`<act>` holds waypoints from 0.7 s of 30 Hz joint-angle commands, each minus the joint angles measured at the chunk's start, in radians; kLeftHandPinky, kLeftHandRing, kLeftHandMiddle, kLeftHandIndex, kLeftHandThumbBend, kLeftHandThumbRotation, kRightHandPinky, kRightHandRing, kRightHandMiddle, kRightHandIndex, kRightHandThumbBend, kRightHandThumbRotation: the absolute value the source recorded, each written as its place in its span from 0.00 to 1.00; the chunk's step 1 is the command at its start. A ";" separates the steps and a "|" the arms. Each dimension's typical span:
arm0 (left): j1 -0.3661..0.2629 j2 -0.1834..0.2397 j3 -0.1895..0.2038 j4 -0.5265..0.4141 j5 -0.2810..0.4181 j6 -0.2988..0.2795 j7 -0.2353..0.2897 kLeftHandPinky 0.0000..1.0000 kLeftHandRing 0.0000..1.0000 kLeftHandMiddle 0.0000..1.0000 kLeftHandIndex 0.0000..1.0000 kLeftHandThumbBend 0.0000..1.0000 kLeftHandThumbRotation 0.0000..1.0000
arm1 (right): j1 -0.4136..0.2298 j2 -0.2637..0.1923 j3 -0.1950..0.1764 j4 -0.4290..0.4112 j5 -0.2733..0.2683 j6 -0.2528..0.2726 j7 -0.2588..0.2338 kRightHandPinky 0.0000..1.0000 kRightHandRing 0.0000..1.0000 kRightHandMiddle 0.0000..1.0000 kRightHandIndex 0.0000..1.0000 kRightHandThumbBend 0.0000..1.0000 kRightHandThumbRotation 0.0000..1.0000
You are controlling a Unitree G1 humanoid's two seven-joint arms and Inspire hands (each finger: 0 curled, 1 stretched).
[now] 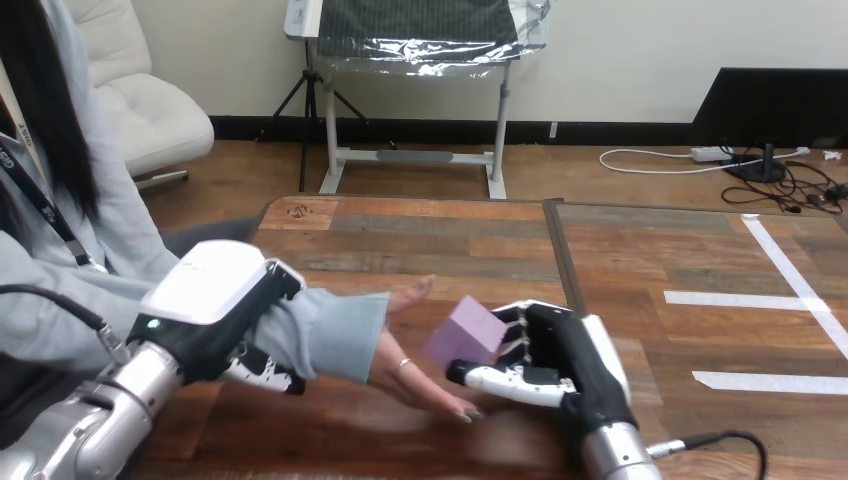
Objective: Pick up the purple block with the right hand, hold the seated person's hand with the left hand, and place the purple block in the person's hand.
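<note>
Head view shows the right hand (pixel 560 352) clamped on the purple block (pixel 465 335), just beside its fingertips over the person's hand (pixel 425 378), and the left hand (pixel 215 300) curled round the person's forearm (pixel 320 335), so seemingly only moving the block into the person's palm and the release remain.

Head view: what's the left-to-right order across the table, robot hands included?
left hand, fingers curled round the person's forearm → person's hand → purple block → right hand, holding the block → white tape strips
</note>
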 commanded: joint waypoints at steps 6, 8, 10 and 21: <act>-0.077 -0.030 0.057 -0.137 -0.037 -0.009 0.024 0.24 0.24 0.29 0.31 0.85 0.00 | -0.108 0.031 0.047 -0.057 -0.039 0.006 -0.005 0.26 0.31 0.39 0.48 0.78 0.00; -0.077 -0.033 0.057 -0.140 -0.034 -0.008 0.027 0.24 0.24 0.29 0.31 0.85 0.00 | -0.107 0.033 0.054 -0.057 -0.045 0.006 -0.004 0.26 0.31 0.39 0.48 0.78 0.00; -0.077 -0.035 0.057 -0.141 -0.032 -0.009 0.030 0.24 0.24 0.29 0.31 0.86 0.00 | -0.107 0.034 0.060 -0.058 -0.049 0.007 -0.003 0.26 0.31 0.39 0.48 0.78 0.00; -0.070 -0.050 0.062 -0.151 -0.039 -0.009 0.028 0.23 0.23 0.28 0.31 0.86 0.00 | -0.114 0.042 0.090 -0.020 -0.059 -0.022 0.016 0.25 0.30 0.38 0.48 0.78 0.00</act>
